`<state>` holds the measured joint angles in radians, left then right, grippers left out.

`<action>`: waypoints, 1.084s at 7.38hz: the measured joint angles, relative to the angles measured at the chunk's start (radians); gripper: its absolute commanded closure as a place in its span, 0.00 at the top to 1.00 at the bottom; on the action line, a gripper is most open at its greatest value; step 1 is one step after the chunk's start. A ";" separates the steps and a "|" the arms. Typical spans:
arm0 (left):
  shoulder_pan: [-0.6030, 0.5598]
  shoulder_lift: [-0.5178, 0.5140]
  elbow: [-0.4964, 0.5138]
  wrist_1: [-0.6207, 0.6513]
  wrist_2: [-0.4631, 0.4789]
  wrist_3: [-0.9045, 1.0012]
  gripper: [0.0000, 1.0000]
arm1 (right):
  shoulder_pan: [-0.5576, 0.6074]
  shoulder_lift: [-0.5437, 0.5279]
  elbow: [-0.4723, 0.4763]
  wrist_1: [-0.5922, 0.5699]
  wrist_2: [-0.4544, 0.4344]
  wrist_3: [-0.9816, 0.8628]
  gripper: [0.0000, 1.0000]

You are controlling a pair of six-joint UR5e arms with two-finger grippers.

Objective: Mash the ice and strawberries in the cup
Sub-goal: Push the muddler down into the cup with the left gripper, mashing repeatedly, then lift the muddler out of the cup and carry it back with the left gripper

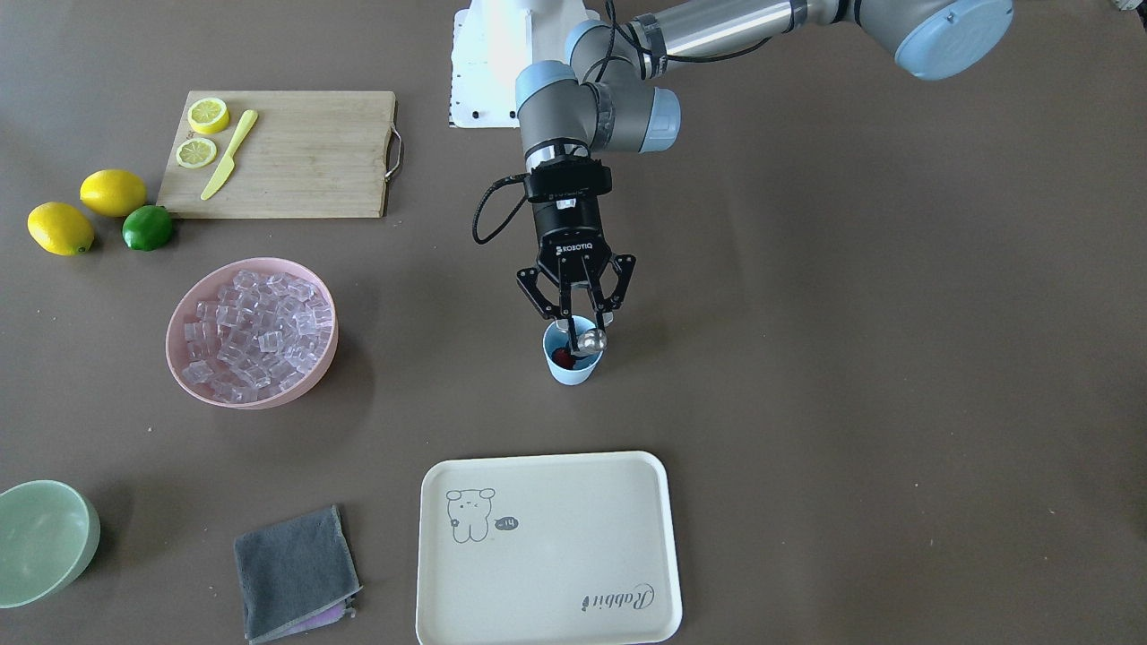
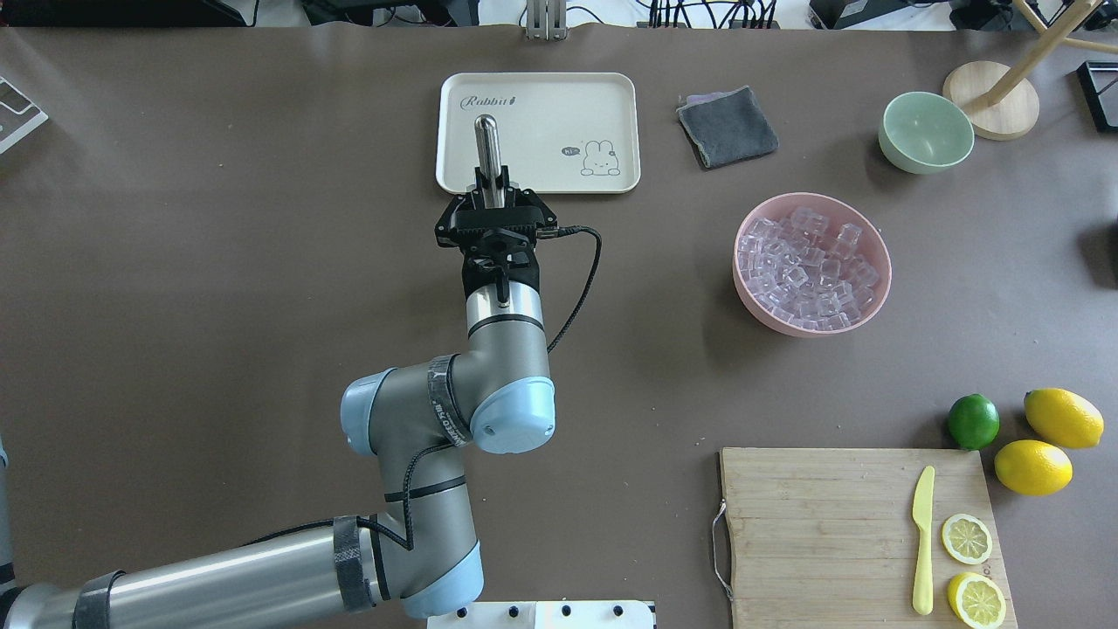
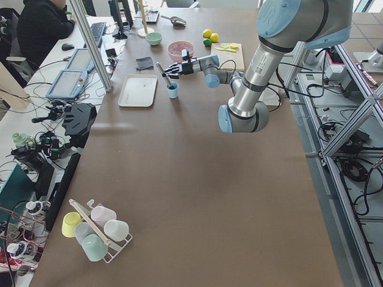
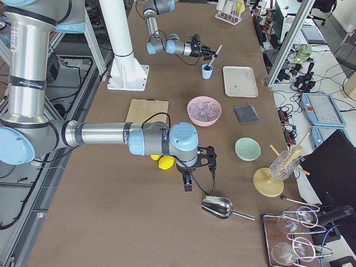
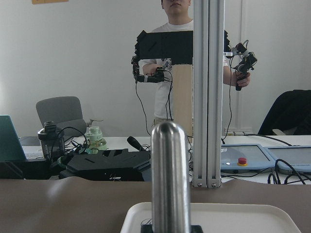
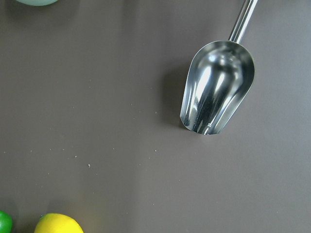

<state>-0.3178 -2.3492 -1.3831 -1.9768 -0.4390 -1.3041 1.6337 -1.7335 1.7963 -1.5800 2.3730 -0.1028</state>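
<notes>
One red strawberry (image 1: 562, 358) shows low inside the light-blue cup (image 1: 573, 371), under the tool; can't tell if any ice is in there w/ it. The cup stands upright mid-table, btwn the robot base and the cream tray (image 1: 556, 511), apart from both. A steel muddler (image 1: 591, 340) goes down into the cup, tilted, its rounded top leaning toward the tray side. The left gripper (image 1: 581, 321) hangs just above the cup rim, wrist nearly level, fingers clamped on the muddler's shaft.

Many clear ice cubes (image 1: 255, 333) fill the pink bowl (image 1: 332, 348), which sits to the robot's right of the cup and well apart from it.

Farther out on that side:
- a bamboo cutting board (image 1: 305, 161) w/ two lemon slices (image 1: 208, 115) and a yellow plastic knife (image 1: 228, 154) on it
- two whole lemons (image 1: 112, 193) and a lime (image 1: 148, 227) just beside the board
- a folded grey cloth (image 1: 291, 573) near the tray
- a pale-green bowl (image 1: 45, 537) at the table edge

The right gripper (image 4: 189, 177) hangs near the table's end on the robot's right, close to a metal scoop (image 6: 218, 92) lying on the tabletop. Only the side camera shows its fingers, and they're apart.
</notes>
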 measured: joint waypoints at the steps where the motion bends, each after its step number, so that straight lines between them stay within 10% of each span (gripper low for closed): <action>1: 0.003 0.002 -0.002 -0.001 -0.002 -0.001 0.24 | 0.000 -0.001 0.000 0.000 0.000 0.000 0.99; 5: -0.070 0.007 -0.157 0.002 -0.115 0.101 0.24 | 0.000 0.000 0.001 0.001 0.000 0.000 0.99; 8: -0.265 0.225 -0.484 0.001 -0.573 0.139 0.24 | 0.000 0.003 0.011 0.002 0.000 0.000 0.99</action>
<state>-0.5824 -2.1240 -1.8667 -1.9756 -1.0124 -1.1653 1.6337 -1.7307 1.8072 -1.5782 2.3731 -0.1028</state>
